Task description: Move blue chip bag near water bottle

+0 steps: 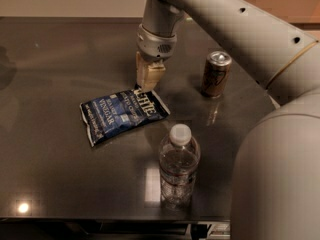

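The blue chip bag (124,115) lies flat on the dark table, left of centre, with its white lettering facing up. The water bottle (178,165) stands upright near the front edge, just right of and in front of the bag's right corner, a small gap apart. My gripper (149,80) hangs from the arm, pointing down just behind the bag's upper right edge, at or barely above it. Nothing shows as lifted in the gripper.
A tan-and-black drink can (216,74) stands upright to the right of the gripper. The dark table (55,59) stretches left and back. My large grey arm and body (280,149) fill the right side, and the table's front edge runs along the bottom.
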`<action>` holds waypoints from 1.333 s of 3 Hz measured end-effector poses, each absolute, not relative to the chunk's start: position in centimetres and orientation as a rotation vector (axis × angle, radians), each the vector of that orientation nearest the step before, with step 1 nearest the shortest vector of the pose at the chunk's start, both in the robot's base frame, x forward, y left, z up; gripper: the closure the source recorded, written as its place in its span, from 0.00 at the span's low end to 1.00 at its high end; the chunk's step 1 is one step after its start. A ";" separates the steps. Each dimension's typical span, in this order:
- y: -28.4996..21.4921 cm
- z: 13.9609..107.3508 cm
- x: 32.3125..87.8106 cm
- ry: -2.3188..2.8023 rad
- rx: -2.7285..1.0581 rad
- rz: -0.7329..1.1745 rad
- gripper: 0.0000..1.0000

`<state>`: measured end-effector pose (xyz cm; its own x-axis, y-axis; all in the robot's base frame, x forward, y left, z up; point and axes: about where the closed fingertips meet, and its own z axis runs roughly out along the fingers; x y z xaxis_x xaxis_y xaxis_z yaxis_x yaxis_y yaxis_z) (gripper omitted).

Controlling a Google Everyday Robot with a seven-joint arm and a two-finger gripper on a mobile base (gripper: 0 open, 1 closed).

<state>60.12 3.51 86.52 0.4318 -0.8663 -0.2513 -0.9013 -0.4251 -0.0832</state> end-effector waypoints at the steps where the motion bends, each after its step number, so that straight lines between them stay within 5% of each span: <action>1: 4.1 86.5 59.9 1.553 -2.484 0.255 0.02; 4: 5.8 83.5 57.6 1.536 -2.581 0.277 0.00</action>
<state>57.63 5.80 83.47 0.4666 -0.8566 -0.2204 -0.8796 -0.4756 -0.0137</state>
